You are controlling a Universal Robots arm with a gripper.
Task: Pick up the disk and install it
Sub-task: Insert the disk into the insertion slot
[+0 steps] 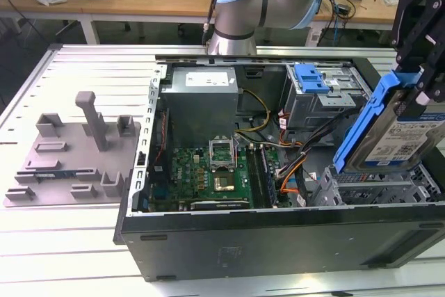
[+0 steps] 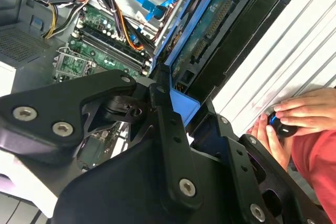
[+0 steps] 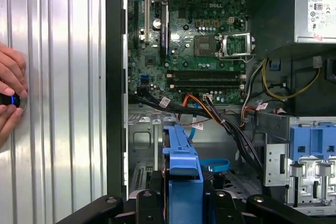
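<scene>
1 flat rectangular silver-metal disk (image 1: 395, 137), framed by a blue plastic bracket with its white-and-blue label facing the exterior view, hangs tilted in the black 2-finger gripper (image 1: 419, 67). It sits above the perforated grey steel drive cage (image 1: 379, 189), at the exterior view's right end of the open black tower computer case (image 1: 278, 241).

Fingers: closed on the drive's upper part; its lower end hangs free.

Handling, by judgement: the drive is dense and rigid, so it pulls heavily on an end grip. Its bare metal faces look smooth and slippery, the green circuit board (image 2: 209, 30) on its underside is fragile, and the thin bracket tabs would flex. The long bracketed edges are the sound place to hold.

Below lie the green motherboard (image 1: 208, 172), orange and black cables (image 1: 290, 170) and the grey box-shaped power supply (image 1: 201, 99). A person's hand (image 2: 299, 114) rests on the ribbed aluminium table (image 1: 62, 234).
</scene>
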